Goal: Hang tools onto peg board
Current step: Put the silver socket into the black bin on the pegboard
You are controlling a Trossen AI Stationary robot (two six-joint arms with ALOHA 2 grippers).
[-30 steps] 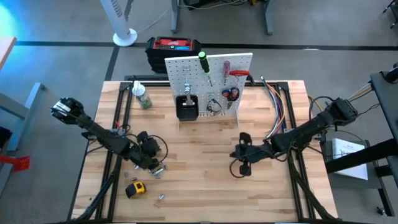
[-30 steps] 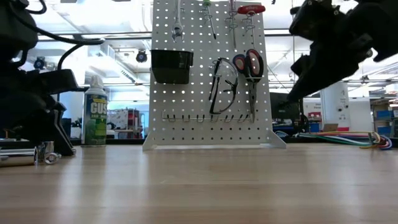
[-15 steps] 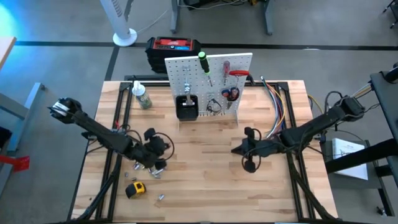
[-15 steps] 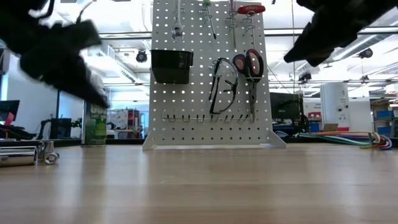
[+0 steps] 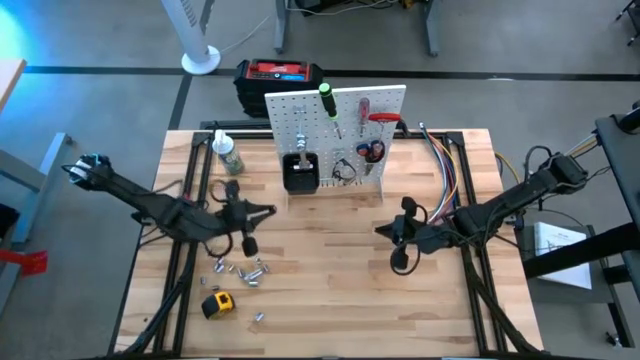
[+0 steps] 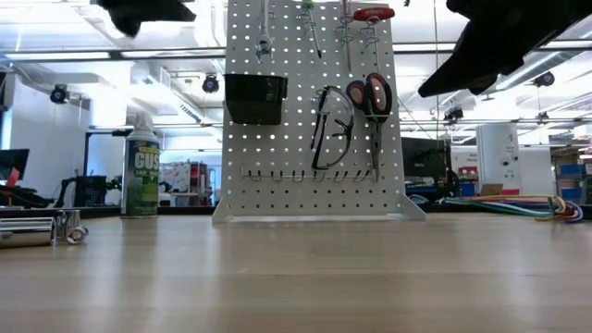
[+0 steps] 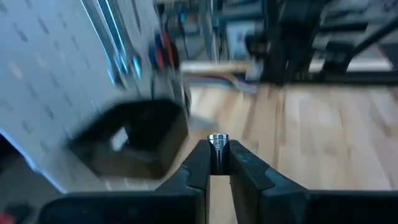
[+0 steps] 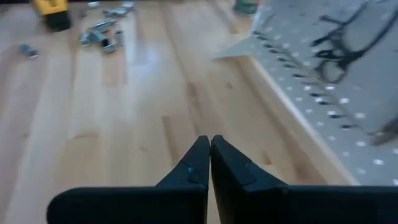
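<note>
A small silver socket [image 7: 217,140] is pinched between the left gripper [image 7: 217,163] jaws, with the black bin [image 7: 134,146] on the peg board [image 5: 335,135] just ahead and to one side. The right gripper [image 8: 210,152] jaws are pressed together, empty, above bare tabletop [image 5: 330,290]. Loose sockets [image 5: 240,270] and a tape measure [image 5: 217,303] are left behind the left jaws.

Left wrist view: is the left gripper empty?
No, the left gripper is shut on a small silver socket pinched between its fingertips.
</note>
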